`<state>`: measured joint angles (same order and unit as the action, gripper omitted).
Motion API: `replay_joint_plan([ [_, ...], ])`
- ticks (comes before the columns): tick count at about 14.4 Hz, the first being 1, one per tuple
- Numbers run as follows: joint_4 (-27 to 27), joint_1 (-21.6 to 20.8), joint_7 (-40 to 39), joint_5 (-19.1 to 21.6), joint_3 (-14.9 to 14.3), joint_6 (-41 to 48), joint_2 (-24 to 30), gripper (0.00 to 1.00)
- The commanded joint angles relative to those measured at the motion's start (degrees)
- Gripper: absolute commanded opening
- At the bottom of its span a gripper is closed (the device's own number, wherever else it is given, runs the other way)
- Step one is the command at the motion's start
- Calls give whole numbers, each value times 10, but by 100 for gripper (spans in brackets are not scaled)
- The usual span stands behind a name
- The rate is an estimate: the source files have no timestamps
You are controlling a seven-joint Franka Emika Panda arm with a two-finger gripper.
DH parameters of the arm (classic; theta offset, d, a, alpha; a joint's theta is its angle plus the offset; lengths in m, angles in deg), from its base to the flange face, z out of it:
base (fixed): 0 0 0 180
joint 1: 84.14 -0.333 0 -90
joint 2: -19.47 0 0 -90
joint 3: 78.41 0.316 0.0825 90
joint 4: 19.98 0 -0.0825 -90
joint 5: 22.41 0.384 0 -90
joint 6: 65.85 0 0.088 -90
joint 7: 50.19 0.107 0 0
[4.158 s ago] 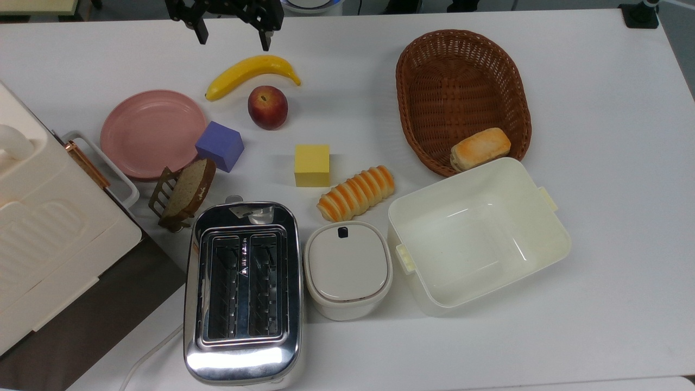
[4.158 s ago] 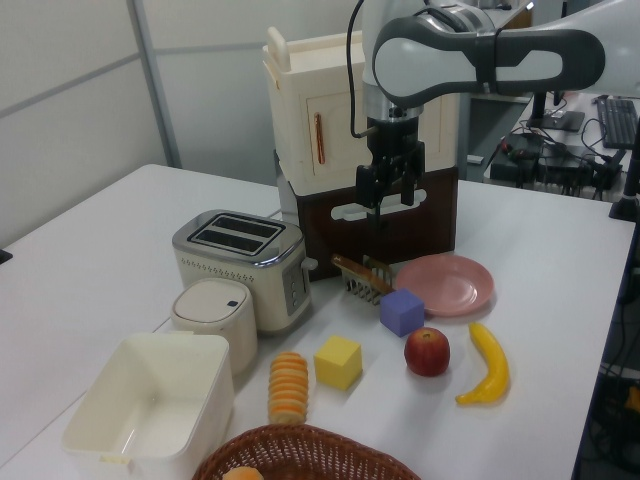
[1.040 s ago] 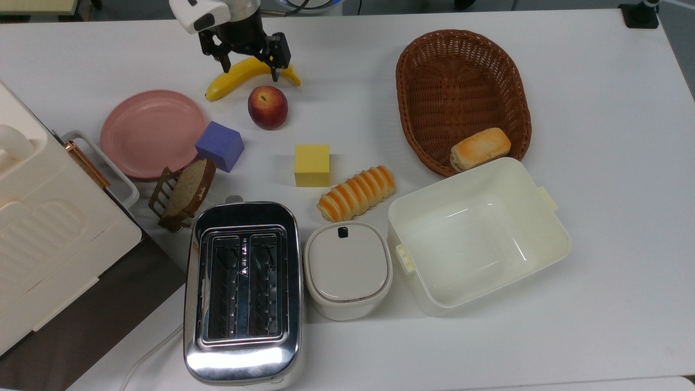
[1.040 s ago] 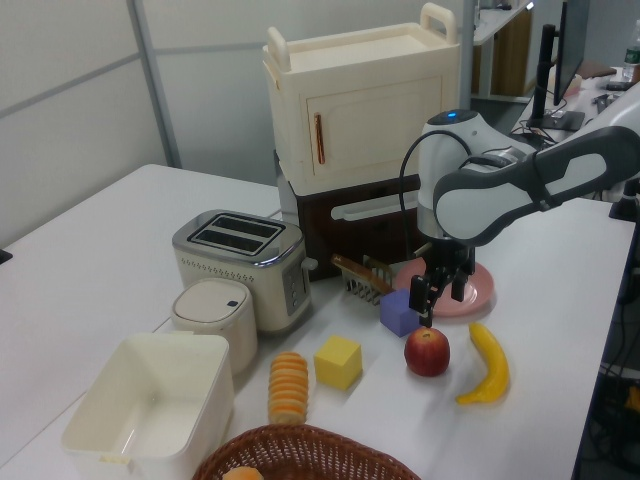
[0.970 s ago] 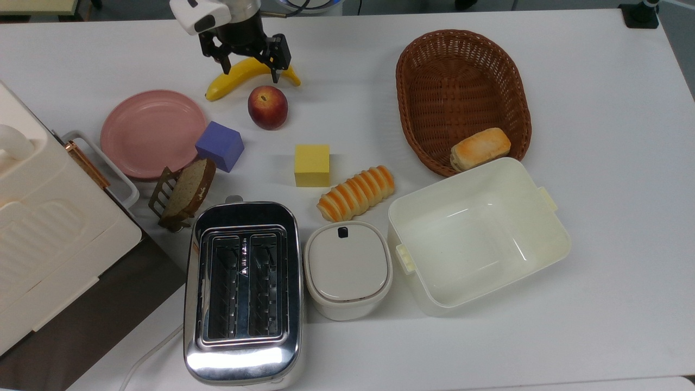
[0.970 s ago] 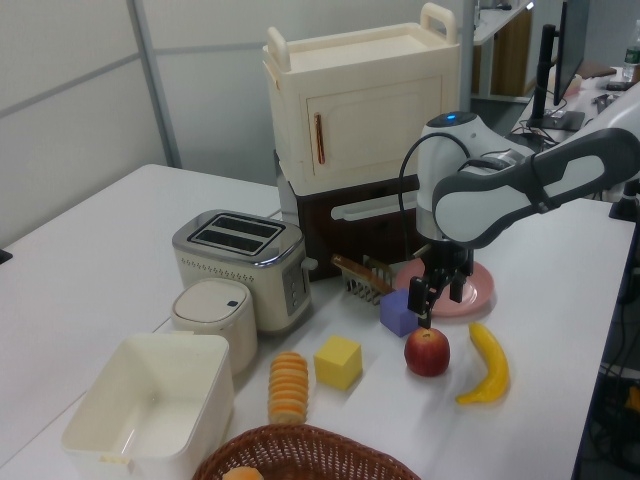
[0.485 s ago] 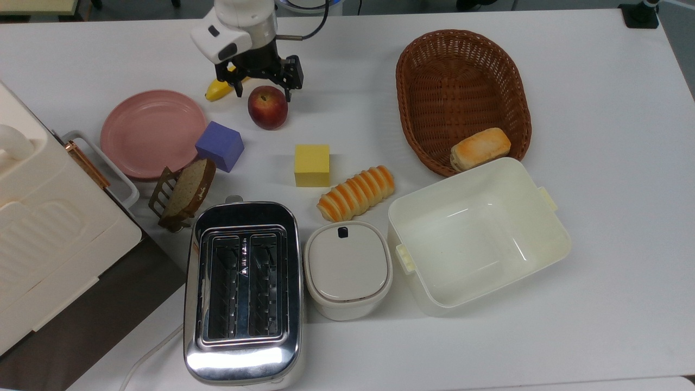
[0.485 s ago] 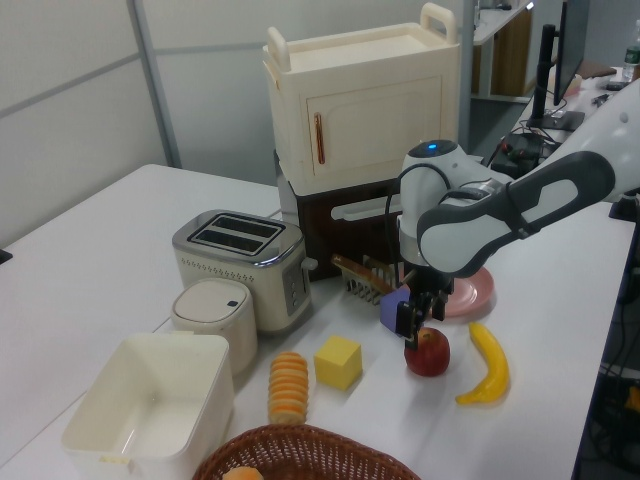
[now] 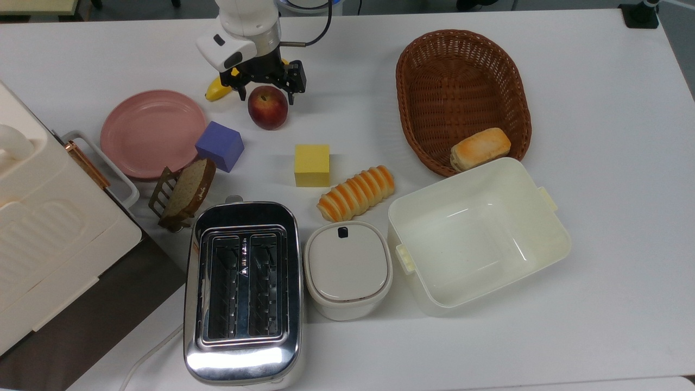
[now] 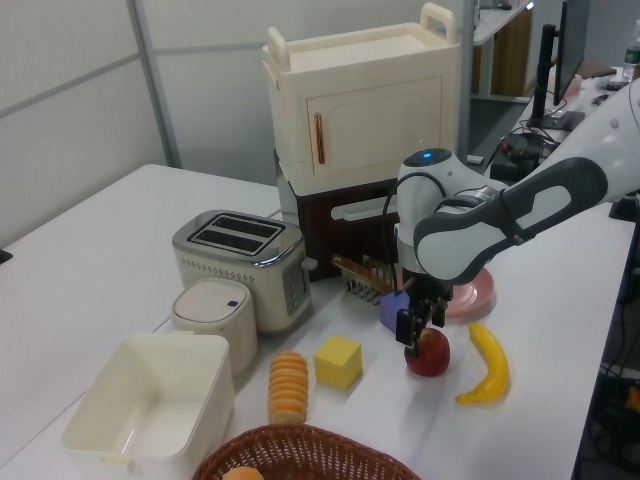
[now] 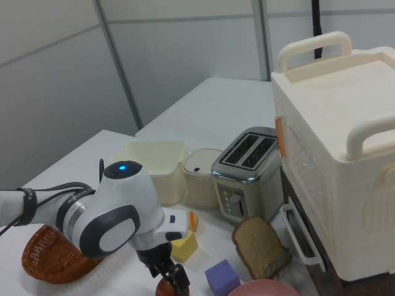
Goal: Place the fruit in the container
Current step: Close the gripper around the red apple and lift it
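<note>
Nearest in the top view stands the toaster (image 9: 242, 290), with the small lidded pot (image 9: 347, 269) at the top view's right of it and, further right, the container (image 9: 478, 234), a cream tub that lies open with nothing in it. Just beyond the tub sits the wicker basket (image 9: 461, 98), with a bread roll (image 9: 480, 147) in its near end. In the middle ground are the ridged loaf (image 9: 356, 193), the yellow block (image 9: 312, 164), the purple block (image 9: 220, 145) and the pink plate (image 9: 152, 133).

Farther back, toward the top view's left, the fruit (image 9: 267, 107) rests on the white table (image 9: 597, 108), well apart from the tub and just in front of the banana (image 9: 217, 89), which the arm partly covers. So nothing of the task is done yet: the fruit has to be gripped, lifted, carried across to the tub at the near right and let go there.

Farthest back, the gripper (image 9: 264, 91) hangs over the fruit's far side. Its fingers (image 9: 293, 89) are spread wide, one at each side of the fruit's far edge, holding nothing. In the left view the gripper (image 10: 420, 325) sits right at the top of the fruit (image 10: 428, 352); whether a fingertip touches the skin I cannot tell. I judge this the last of the approach, with the squeeze to come.
</note>
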<state>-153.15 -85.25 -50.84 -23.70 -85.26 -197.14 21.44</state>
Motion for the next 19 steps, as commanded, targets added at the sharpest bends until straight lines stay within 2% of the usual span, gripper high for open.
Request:
replay_joint_plan([
  [1, -10, -10, -7, -15, -9, -16, 1, 100],
  [9, -6, -8, -6, -29, -9, -24, -25, 100],
  [10, -6, -8, -3, -29, -9, -27, -27, 96],
  [11, -6, -7, -2, -29, -9, -28, -28, 58],
  [12, -6, -7, -1, -29, -9, -28, -29, 32],
  [13, -6, -6, 1, -28, -9, -32, -29, 24],
  [16, 0, -5, 3, -26, -9, -33, -24, 24],
  [19, 32, -4, 27, -20, -9, -13, -5, 25],
])
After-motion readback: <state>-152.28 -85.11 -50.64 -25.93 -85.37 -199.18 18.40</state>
